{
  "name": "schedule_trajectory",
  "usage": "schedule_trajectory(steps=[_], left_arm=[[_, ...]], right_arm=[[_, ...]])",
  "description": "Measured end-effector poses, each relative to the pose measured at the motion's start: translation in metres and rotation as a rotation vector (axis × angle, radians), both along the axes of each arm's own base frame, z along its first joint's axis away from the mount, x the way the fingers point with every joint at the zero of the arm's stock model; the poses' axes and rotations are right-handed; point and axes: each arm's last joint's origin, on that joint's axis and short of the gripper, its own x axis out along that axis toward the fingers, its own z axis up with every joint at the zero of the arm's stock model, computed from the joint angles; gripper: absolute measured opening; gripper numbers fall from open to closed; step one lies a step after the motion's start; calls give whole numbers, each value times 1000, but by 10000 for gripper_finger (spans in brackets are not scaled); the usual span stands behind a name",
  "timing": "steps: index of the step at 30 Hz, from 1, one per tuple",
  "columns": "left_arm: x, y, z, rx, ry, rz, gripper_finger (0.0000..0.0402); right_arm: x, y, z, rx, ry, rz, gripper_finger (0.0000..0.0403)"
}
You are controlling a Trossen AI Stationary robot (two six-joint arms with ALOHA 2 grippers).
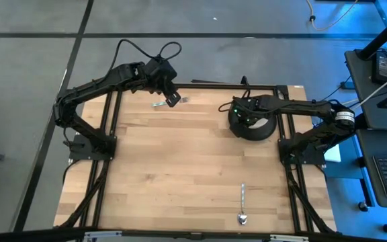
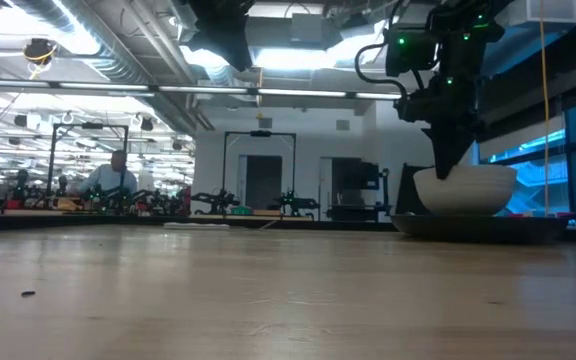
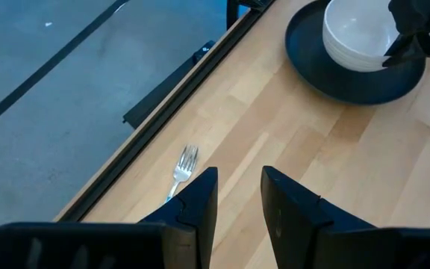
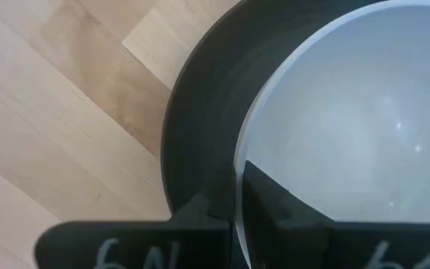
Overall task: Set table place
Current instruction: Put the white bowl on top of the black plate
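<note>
- Bowl (image 4: 349, 112) inside plate (image 4: 200, 127) at surface (image 1: 180, 168) far right corner, rim pinched by right gripper (image 4: 237, 213).
- Fork (image 3: 184, 166) at far edge, under left gripper (image 3: 237, 202), fingers spread.
- Spoon (image 1: 242, 205) lying apart near front; arranging unfinished.

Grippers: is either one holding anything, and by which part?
The right gripper pinches the white bowl by its rim, one finger inside, one outside. The left gripper is open above the fork, holding nothing.
</note>
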Motion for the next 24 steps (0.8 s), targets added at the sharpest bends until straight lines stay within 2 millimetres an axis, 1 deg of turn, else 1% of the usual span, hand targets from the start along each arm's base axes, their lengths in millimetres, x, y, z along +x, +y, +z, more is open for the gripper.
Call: schedule_trajectory(steps=[6,16,24], left_arm=[[0,0,0,0,0,0,98],[0,0,0,-2,-1,2,98],[0,-1,0,-2,-1,-1,98]], right_arm=[[-2,0,0,-15,16,-29,12],[-1,0,-1,-17,18,-28,12],[6,-3,-18,6,92,-20,12]])
